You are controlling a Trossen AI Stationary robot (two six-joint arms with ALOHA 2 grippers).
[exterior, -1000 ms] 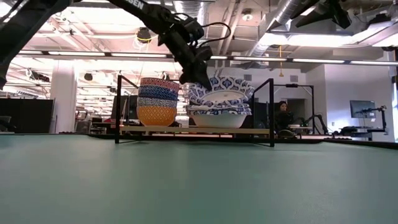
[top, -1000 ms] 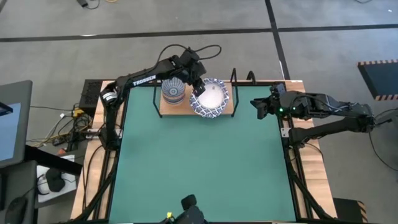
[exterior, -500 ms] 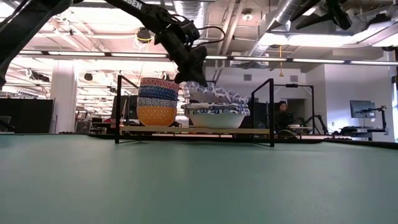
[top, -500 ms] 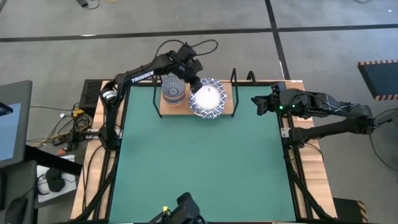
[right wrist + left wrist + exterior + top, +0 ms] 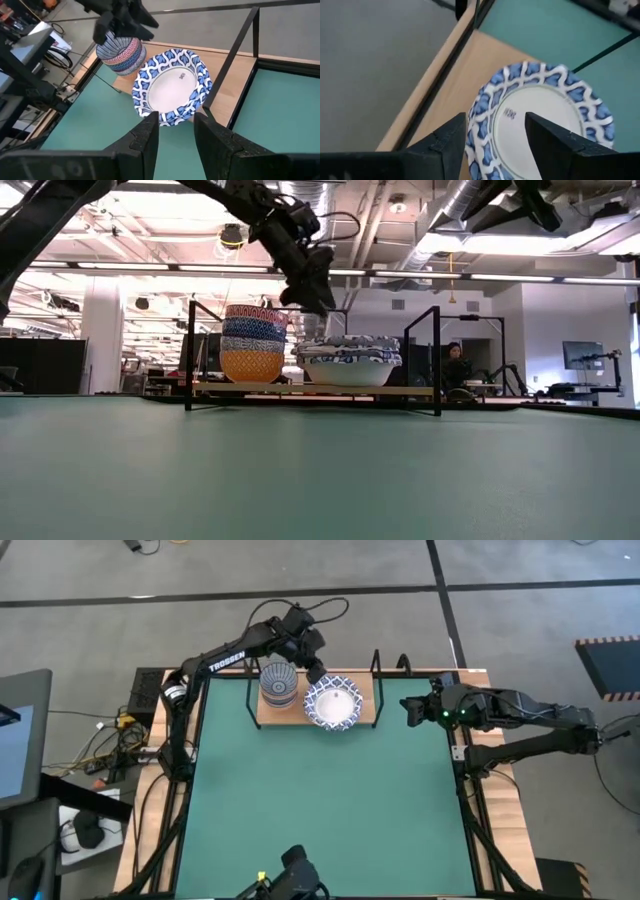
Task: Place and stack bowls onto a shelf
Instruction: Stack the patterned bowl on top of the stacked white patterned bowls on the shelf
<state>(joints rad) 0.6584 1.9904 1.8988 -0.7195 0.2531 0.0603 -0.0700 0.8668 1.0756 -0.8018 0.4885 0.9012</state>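
On the shelf (image 5: 368, 710) at the table's far edge stand two stacks of bowls. The small coloured bowls (image 5: 252, 345) are on the left. The wider white bowls with blue patterned rims (image 5: 333, 703) are to their right, nested level. My left gripper (image 5: 316, 300) hovers open above the far left rim of the top white bowl (image 5: 540, 125), clear of it. My right gripper (image 5: 415, 712) waits open near the table's right edge, level with the shelf, with nothing between its fingers (image 5: 145, 140).
Black wire posts (image 5: 437, 360) rise at the shelf's ends. Some bare board (image 5: 240, 95) lies to the right of the white stack. The green mat (image 5: 320, 810) covers the table in front of the shelf. A person sits in the room beyond (image 5: 456, 368).
My left gripper has opened and let go of the top white bowl, then risen a little toward the far edge. The bowl, which stood tilted against the stack, has dropped level into the white stack.
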